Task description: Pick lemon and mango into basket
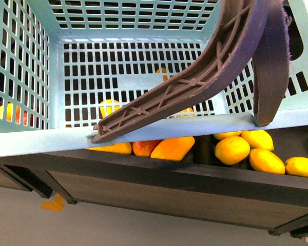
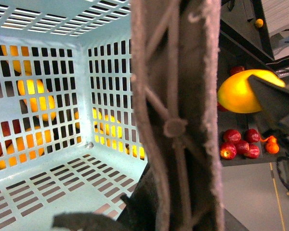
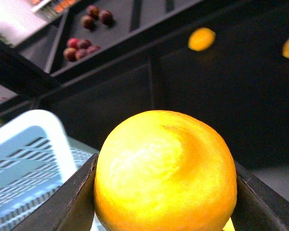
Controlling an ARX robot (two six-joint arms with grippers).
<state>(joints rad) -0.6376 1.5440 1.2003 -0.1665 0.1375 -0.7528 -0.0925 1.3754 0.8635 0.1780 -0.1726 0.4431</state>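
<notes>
The turquoise basket (image 1: 41, 138) hangs close to the camera and fills the top of the front view; its slotted floor (image 2: 48, 183) is bare. My left gripper (image 2: 164, 211) is shut on the brown ribbed handle (image 2: 176, 120), which also crosses the front view (image 1: 195, 82). My right gripper (image 3: 166, 207) is shut on the lemon (image 3: 164, 173), one dark finger on each side. In the left wrist view the lemon (image 2: 238, 91) is held in the air just outside the basket, beside the handle. Several yellow-orange mangoes (image 1: 267, 160) lie in the shelf bin below the basket.
A dark shelf unit (image 1: 169, 189) stands in front, with grey floor (image 1: 92, 225) below it. A red fruit (image 1: 145, 147) lies among the mangoes. Red apples (image 2: 240, 144) sit on a shelf tray. A basket corner (image 3: 33, 149) shows beside the lemon.
</notes>
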